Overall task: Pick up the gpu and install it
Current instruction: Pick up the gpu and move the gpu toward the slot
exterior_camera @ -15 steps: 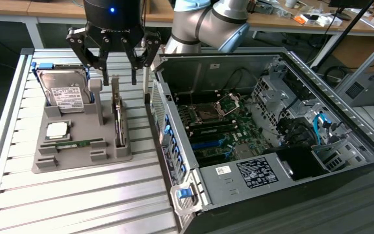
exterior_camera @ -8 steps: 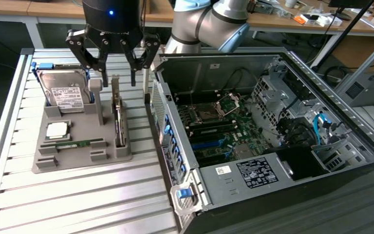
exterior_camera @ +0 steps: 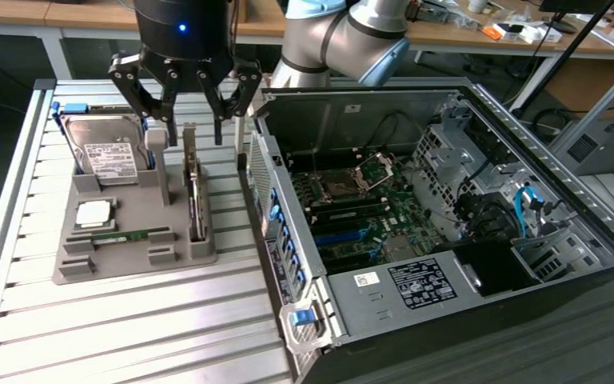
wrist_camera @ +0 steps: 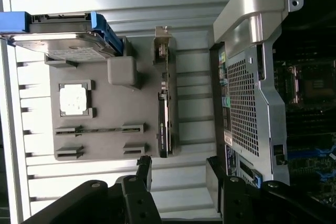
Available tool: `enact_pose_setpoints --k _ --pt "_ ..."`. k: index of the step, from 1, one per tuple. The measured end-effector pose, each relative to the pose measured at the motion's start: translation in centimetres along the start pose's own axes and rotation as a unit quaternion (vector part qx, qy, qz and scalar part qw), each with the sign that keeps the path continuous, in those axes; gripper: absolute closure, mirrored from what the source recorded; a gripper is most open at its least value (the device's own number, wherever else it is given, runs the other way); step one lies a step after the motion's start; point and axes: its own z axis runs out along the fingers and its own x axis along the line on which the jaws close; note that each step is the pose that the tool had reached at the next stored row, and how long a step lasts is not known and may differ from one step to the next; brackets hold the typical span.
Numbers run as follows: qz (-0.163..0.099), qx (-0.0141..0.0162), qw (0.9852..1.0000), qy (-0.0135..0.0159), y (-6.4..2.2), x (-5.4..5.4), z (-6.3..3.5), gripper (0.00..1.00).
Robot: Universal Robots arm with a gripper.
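The gpu [exterior_camera: 193, 192] stands on edge in a slot of the grey holder [exterior_camera: 137, 260], with its silver bracket end toward the back. In the wrist view the gpu [wrist_camera: 164, 103] is a thin dark strip on the holder [wrist_camera: 107, 106]. My gripper [exterior_camera: 192, 132] hangs open just above the card's back end, with dark fingers [exterior_camera: 220, 120] on either side and nothing between them. In the wrist view the gripper [wrist_camera: 178, 169] is spread wide. The gpu lies just beyond its fingertips [wrist_camera: 144, 163]. The open computer case [exterior_camera: 435, 200] with its motherboard [exterior_camera: 355, 196] lies beside the holder.
The holder also carries a hard drive [exterior_camera: 105, 148] in a blue frame, a square processor [exterior_camera: 93, 212] and a memory stick [exterior_camera: 121, 237]. The case wall [wrist_camera: 252, 77] rises close beside the gpu. Everything rests on a slatted aluminium table [exterior_camera: 125, 336]. Cluttered desks stand behind.
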Motion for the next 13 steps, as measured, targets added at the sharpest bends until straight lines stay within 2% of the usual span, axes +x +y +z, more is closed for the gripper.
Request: enact_pose_setpoints --k 13 --pt "0.000 0.0000 1.0000 0.0000 -0.03 0.04 0.59 0.46"
